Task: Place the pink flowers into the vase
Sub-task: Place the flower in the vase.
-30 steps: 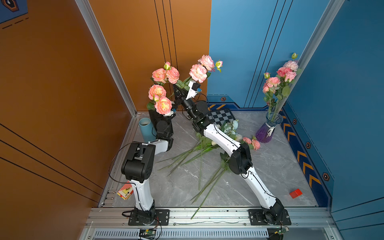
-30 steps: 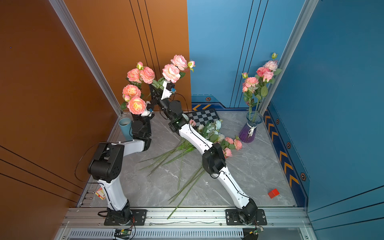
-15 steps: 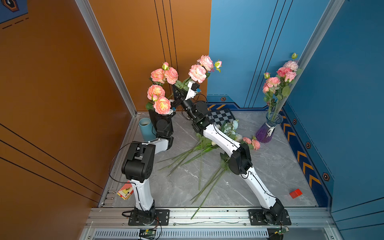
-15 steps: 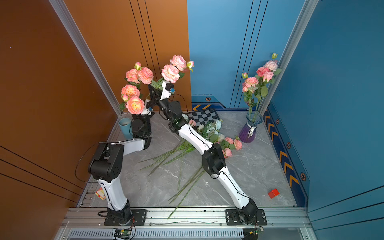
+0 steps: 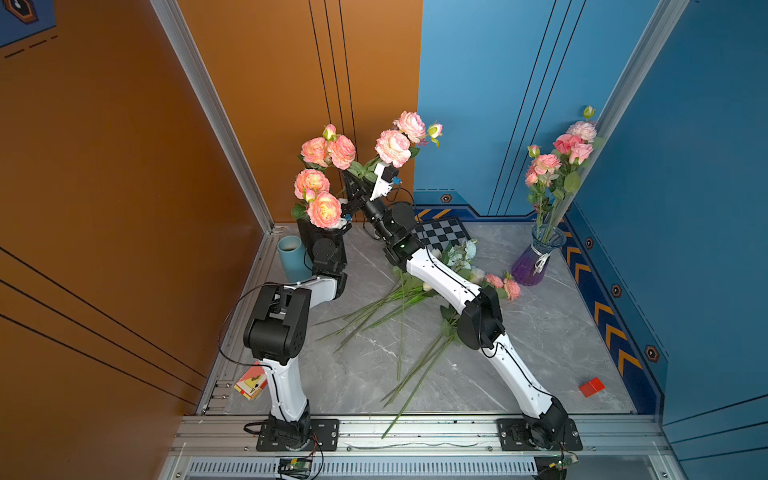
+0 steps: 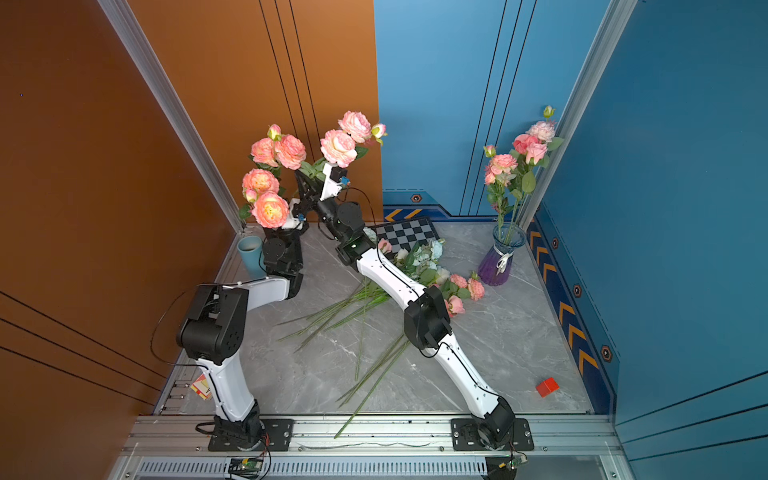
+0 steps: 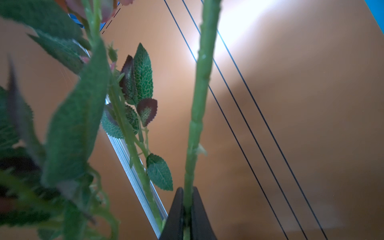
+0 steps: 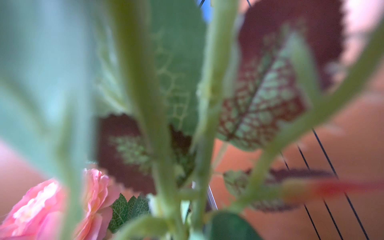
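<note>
A spray of pink flowers is raised in the back left corner, with more of its blooms lower down. My left gripper points upward and is shut on one green stem of the spray. My right gripper is buried in the leaves just under the upper blooms, and foliage hides its jaws. The glass vase, purple at its base, stands at the back right and holds pink flowers. A few more pink blooms lie on the floor beside the right arm.
Long green stems lie across the middle of the marble floor, with pale blue and white blossoms. A blue cup stands behind the left arm. A checkerboard, a red cube and a card box are also there.
My left gripper has closed on the stem. The raised blooms and both arms have barely shifted.
</note>
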Robot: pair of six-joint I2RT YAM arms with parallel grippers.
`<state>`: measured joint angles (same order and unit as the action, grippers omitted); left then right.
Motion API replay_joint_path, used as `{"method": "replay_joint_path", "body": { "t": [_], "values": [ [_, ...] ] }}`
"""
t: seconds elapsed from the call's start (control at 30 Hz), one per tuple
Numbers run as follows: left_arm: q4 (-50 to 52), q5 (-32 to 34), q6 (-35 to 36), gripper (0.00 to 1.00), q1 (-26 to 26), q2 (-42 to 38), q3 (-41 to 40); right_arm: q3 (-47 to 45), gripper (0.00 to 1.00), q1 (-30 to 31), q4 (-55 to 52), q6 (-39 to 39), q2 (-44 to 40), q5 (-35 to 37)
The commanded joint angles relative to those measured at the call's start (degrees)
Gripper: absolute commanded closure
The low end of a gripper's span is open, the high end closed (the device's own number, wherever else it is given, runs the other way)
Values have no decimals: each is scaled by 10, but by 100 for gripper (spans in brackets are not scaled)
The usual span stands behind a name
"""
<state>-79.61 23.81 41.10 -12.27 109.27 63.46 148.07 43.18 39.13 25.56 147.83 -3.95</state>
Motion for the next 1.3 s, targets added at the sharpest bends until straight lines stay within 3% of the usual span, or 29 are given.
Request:
{"method": "replay_joint_path", "body": {
  "t": [0.0,0.17,0.83,1.03,1.27],
  "values": [
    [-12,19,2,99,1,7,17,-11,81,4,19,-1,-29,-15],
    [-11,37,0,100,-2,9,21,-26,75,2,29,2,-39,-17],
    [24,77,-30,100,-3,6,36,-158,13,-24,96,18,-121,-32],
    [42,87,-43,100,-3,2,37,-200,1,-27,116,27,-143,-38],
    [63,99,-78,100,1,-3,34,-260,0,-42,141,32,-169,-43]
  ]
}}
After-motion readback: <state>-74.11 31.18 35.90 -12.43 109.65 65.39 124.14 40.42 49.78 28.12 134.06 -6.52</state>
